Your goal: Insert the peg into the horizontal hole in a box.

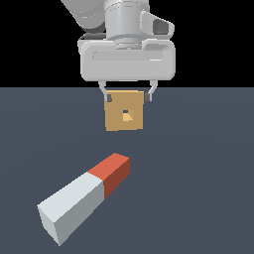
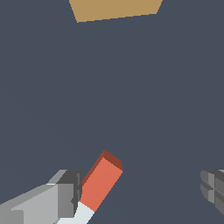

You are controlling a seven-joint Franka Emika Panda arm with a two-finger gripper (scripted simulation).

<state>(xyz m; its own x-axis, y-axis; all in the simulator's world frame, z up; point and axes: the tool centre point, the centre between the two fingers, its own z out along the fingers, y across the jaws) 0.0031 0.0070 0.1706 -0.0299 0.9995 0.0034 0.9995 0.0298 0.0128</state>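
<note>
The peg [image 1: 84,198] lies flat on the dark floor, a pale grey-white bar with a red-orange end [image 1: 114,171] that points toward the box. The tan box [image 1: 124,116] stands farther back, and the small square hole [image 1: 127,115] shows in the middle of its face. My gripper [image 1: 127,97] hangs above the floor in front of the box's upper edge, open and holding nothing. In the wrist view the peg's red end [image 2: 100,183] shows close to one finger [image 2: 65,194]; the other finger [image 2: 214,188] is far apart from it. The box [image 2: 116,9] shows only as a tan strip there, with the hole hidden.
The dark grey-blue floor [image 1: 198,198] spreads all around the peg and the box. Nothing else stands on it in either view.
</note>
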